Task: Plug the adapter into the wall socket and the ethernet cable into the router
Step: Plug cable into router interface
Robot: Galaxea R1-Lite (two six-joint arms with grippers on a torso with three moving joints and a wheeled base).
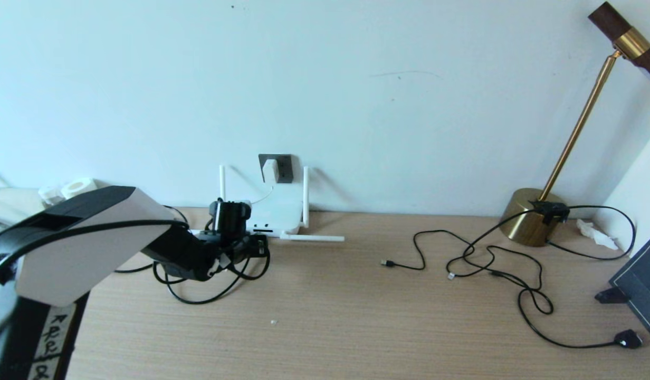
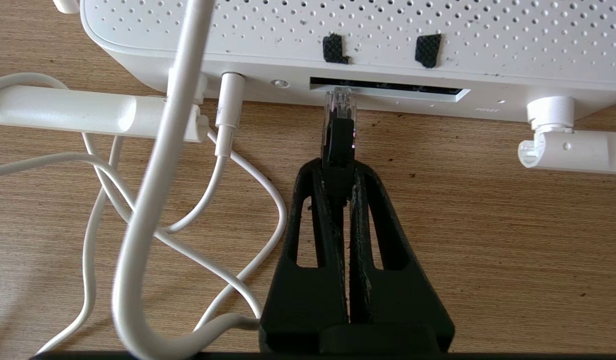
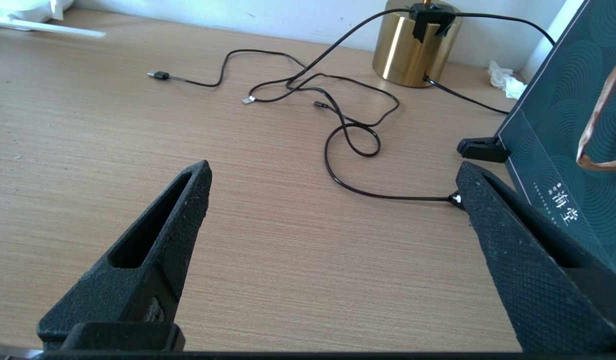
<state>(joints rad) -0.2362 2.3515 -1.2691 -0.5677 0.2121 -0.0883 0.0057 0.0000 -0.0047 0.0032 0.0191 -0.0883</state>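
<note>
The thick white ethernet cable (image 2: 339, 142), ending in a small clear-tipped plug, is pinched just behind that plug in the jaws of the left gripper (image 2: 339, 172), its tip at the dark port slot of the flat white perforated router (image 2: 338, 30) on the wooden surface (image 2: 488, 225). The plug is judged light, rigid and brittle at its clip; the moulded black boot is the safest hold. The white cube-shaped adapter (image 1: 270, 170) already sits in the dark grey wall socket (image 1: 284, 164). The right gripper (image 3: 333, 195) is parked, jaws wide. White characters on a dark green box (image 3: 563, 210) are seen, not reliably legible.

white cube adapter (image 1: 270, 170): in grey square wall socket (image 1: 283, 168)
flat white router (image 1: 275, 215): on wooden desk (image 1: 356, 316), below socket
brass lamp (image 1: 531, 216): far right
</note>
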